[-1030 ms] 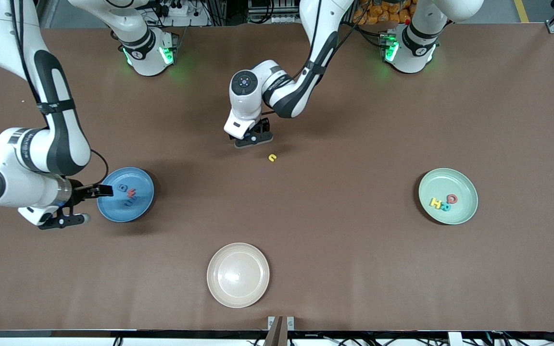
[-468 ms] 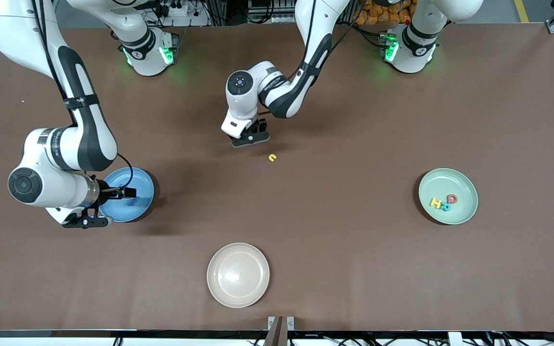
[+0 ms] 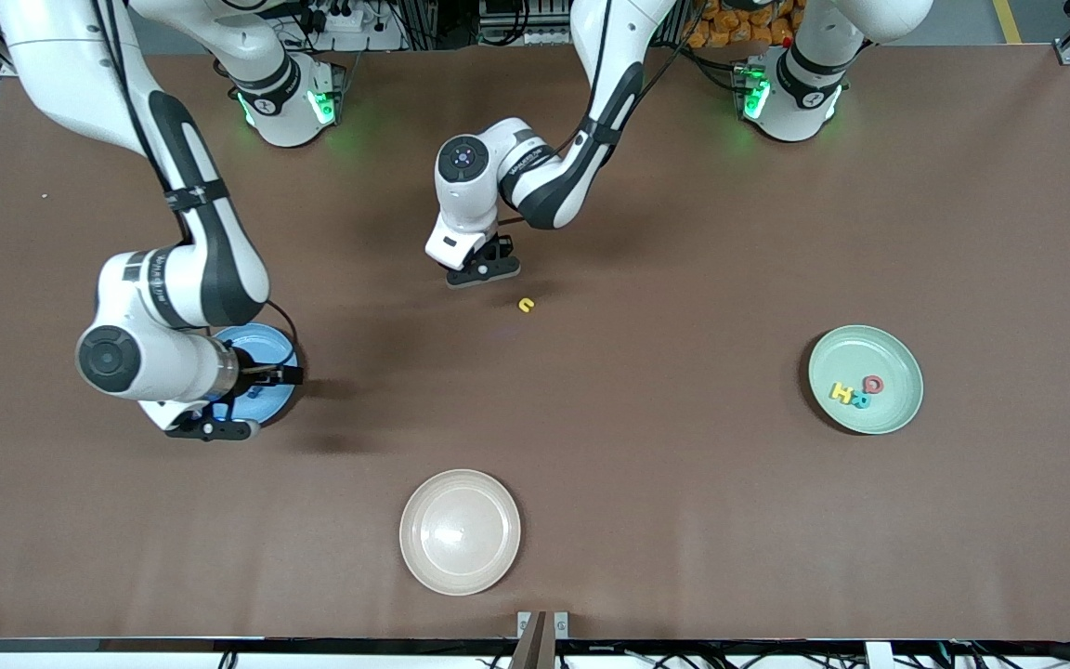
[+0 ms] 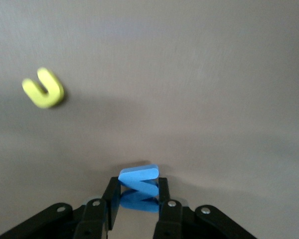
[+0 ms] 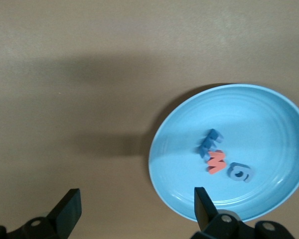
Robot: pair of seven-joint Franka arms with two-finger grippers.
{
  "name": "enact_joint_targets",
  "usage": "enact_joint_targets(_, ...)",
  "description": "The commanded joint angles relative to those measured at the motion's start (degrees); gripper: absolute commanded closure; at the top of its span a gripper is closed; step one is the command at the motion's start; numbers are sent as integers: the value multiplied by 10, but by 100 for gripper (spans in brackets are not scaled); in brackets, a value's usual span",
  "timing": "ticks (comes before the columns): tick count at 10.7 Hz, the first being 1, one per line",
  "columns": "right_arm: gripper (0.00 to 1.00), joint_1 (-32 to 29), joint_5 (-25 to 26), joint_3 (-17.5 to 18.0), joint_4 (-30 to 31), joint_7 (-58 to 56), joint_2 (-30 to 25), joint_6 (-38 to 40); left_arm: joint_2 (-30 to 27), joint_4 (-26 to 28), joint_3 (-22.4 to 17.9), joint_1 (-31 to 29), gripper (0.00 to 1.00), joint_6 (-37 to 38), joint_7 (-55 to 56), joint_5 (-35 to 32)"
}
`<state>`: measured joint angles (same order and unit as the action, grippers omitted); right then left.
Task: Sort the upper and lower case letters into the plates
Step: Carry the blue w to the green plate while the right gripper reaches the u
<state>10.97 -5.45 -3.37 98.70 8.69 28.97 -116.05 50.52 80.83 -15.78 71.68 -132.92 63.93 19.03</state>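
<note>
Count: 3 letters in the blue plate (image 5: 269, 124), 3 in the mint plate (image 3: 897, 409), 1 yellow letter (image 3: 525, 305) loose on the table mid. Left gripper (image 4: 138, 199) pinches a blue letter (image 4: 138, 180) beside it. Right gripper (image 5: 134, 204), fingers spread, over blue plate's edge. Beige plate (image 3: 460, 531) sits nearer the cam.

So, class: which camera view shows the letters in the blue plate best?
The right wrist view: three letters lie unobstructed in the blue plate. In the front view the right arm covers them; the left wrist view misses the plate entirely.
</note>
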Motion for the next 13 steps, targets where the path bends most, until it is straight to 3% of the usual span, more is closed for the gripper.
enact_joint_targets(1, 0, 4, -10, 9, -7, 53, 2, -3, -58, 3, -26, -23, 100, 50, -48, 4)
enact_joint_targets(3, 0, 10, -10, 31, -11, 111, 7, -12, -116, 5, -23, -79, 100, 96, -102, -39)
enact_joint_targets(5, 0, 16, -10, 82, -14, 213, 11, -23, -180, 14, -2, -164, 100, 164, -216, -68)
enact_joint_targets(7, 0, 79, -10, 89, -14, 327, 22, -59, -233, 34, 28, -270, 100, 226, -336, -77)
enact_joint_targets(11, 0, 213, -1, 89, -16, 545, 53, -99, -340, 180, 161, -509, 100, 248, -500, -206)
enact_joint_targets(13, 0, 257, -1, 88, -25, 613, 70, -115, -350, 227, 191, -589, 100, 246, -514, -243)
